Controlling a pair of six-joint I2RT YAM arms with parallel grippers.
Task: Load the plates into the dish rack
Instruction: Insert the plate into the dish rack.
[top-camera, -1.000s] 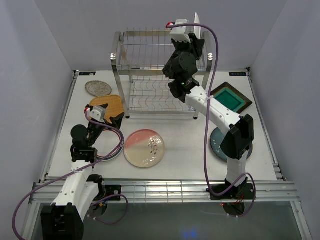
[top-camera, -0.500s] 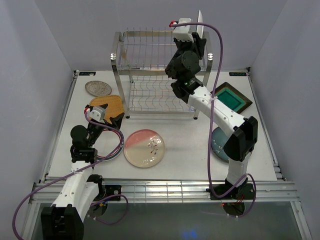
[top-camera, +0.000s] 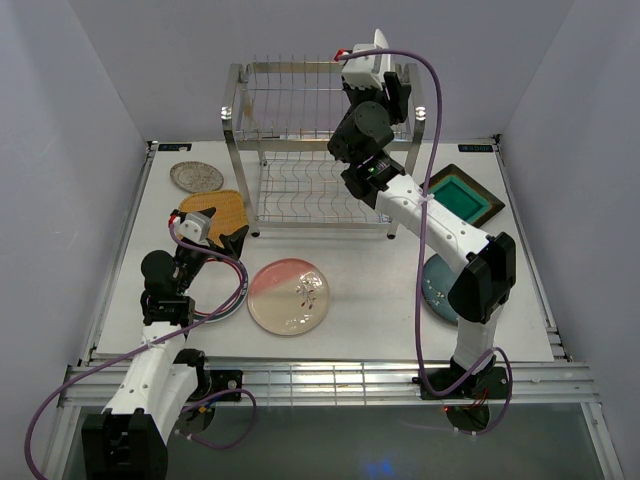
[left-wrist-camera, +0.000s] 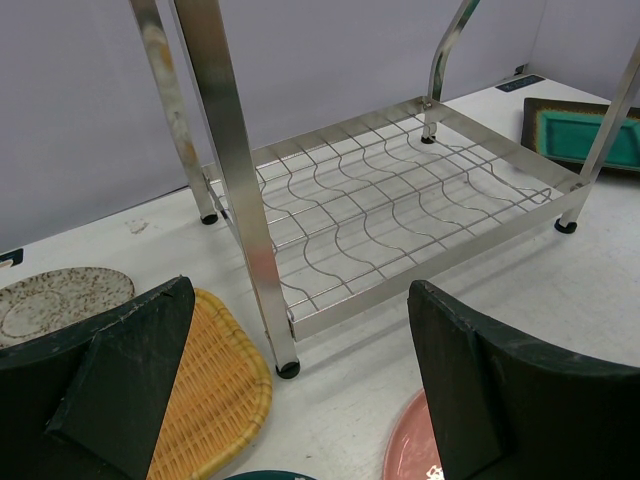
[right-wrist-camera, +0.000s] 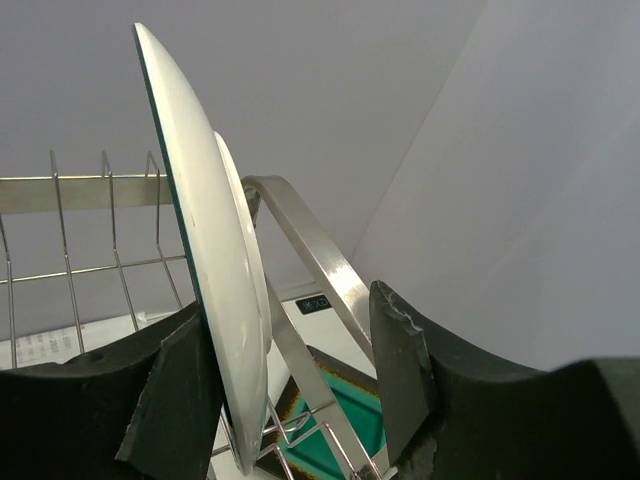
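At the top right of the dish rack (top-camera: 300, 190), your right hand (right-wrist-camera: 295, 330) has just eased half open, releasing the green-rimmed plate (right-wrist-camera: 200, 250), now on edge in the upper tier: that one looks loaded.

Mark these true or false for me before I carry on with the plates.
1. The left gripper is open with nothing between its fingers. True.
2. The pink-cream plate stands in the dish rack. False: it lies flat on the table in front of the rack.
3. A white plate stands on edge at the rack's top tier, between the fingers of the right gripper. True.
4. Two plates sit on the rack's lower shelf. False: the left wrist view shows no plate on it.
5. The brown square plate with the teal centre lies on the table to the right of the rack. True.
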